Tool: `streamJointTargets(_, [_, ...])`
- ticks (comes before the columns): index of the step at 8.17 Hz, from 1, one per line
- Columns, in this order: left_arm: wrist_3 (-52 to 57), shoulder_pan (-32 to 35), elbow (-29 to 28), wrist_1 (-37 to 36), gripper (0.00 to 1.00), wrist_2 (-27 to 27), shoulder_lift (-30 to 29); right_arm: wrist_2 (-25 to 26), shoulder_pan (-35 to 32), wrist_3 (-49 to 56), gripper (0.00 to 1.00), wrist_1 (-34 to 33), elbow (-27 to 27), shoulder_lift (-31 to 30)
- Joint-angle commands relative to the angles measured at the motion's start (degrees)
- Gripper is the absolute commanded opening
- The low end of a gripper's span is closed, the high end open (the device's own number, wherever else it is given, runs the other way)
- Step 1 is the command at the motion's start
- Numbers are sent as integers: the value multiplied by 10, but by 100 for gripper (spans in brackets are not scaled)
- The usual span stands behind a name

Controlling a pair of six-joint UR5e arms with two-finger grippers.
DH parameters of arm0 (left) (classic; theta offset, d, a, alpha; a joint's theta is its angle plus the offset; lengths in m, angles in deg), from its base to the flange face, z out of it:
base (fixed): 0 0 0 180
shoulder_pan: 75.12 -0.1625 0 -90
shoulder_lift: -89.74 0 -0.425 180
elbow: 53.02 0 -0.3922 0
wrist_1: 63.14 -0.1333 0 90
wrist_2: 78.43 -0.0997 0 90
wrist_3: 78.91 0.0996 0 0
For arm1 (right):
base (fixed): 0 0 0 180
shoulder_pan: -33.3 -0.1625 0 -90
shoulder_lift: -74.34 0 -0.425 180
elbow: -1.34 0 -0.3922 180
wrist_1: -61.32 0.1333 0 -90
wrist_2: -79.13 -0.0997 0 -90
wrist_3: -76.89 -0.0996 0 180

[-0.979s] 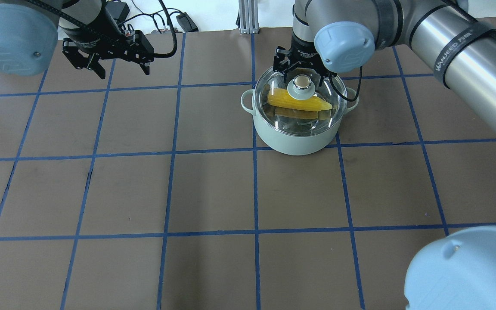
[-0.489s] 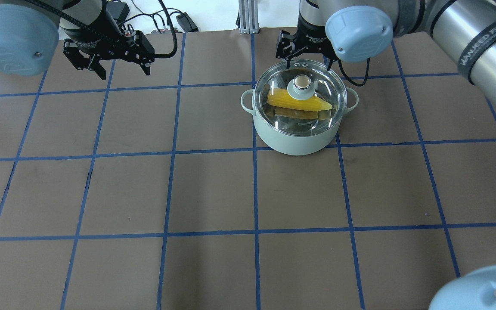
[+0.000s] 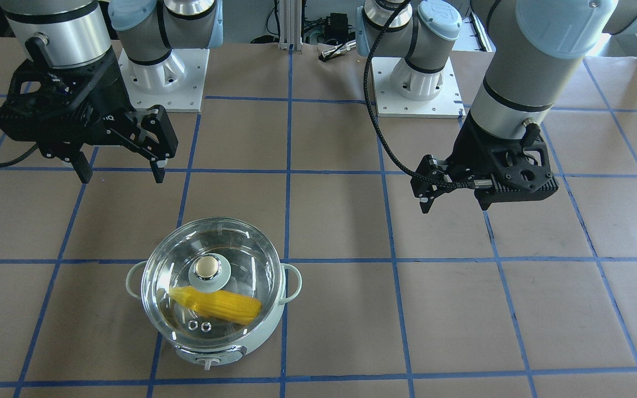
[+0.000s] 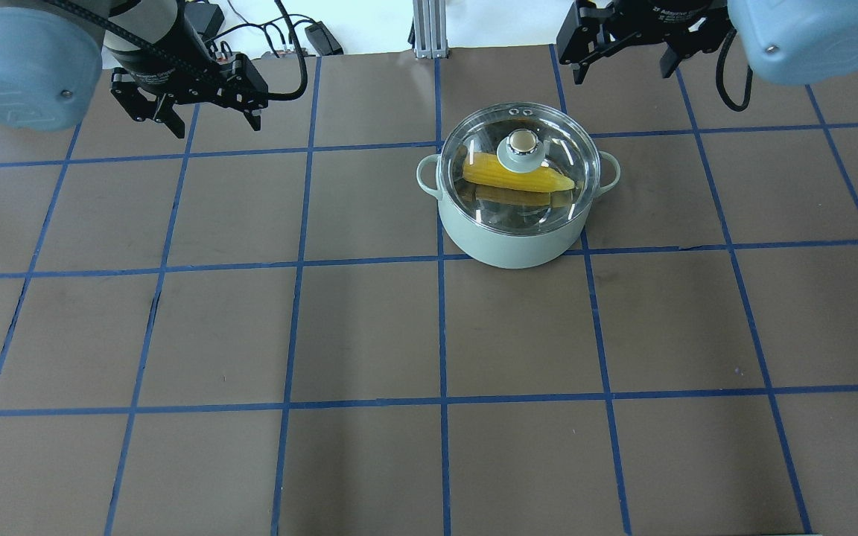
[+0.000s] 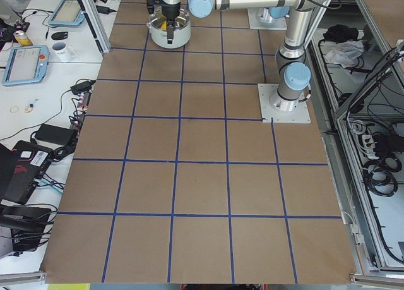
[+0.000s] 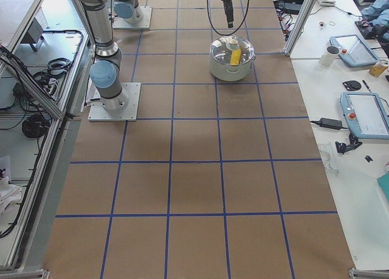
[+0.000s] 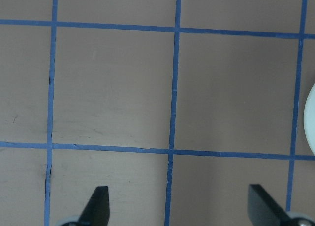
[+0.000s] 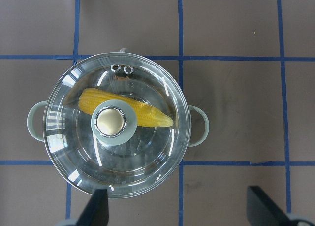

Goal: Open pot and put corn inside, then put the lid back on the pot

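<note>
The pale mint-green pot [image 4: 511, 242] stands on the brown table right of centre, with the clear glass lid [image 4: 522, 144] seated on it. The yellow corn [image 4: 511, 175] lies inside, seen through the glass. My right gripper [image 4: 620, 71] is open and empty, raised behind the pot at the far edge. In the right wrist view the lid [image 8: 110, 121], the corn [image 8: 142, 113] and the pot's handle [image 8: 199, 125] lie below the open right gripper [image 8: 179, 209]. My left gripper [image 4: 214, 125] is open and empty over bare table at the far left; the left wrist view [image 7: 179, 206] shows grid and the pot's edge.
An aluminium post [image 4: 427, 26] and cables [image 4: 280, 37] stand at the table's far edge. The arms' base plates [image 3: 415, 83] are on the robot's side. A side bench with tablets [image 6: 364, 115] and a mug [image 6: 331, 54] runs past the pot's end.
My right gripper has let go of the lid's knob, risen and drawn back toward the table's far edge. The lid stays on the pot. The left arm has not moved.
</note>
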Motion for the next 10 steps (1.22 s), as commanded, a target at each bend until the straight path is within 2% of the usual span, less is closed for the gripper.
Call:
streamJointTargets(1, [-1,0,0,0,100,1,1,-40,6,2,100,0,-3,-3])
streamJointTargets(3, [0,0,-1,0,100,1,1,-25,7,3,100,60,-3,-8])
streamJointTargets(4, [0,0,-1,0,100,1,1,-10,7,4,100,61,-3,-8])
streamJointTargets(10, [-1,2,-5,11,100,-4,17,-18,6,2,100,68,-8,-27])
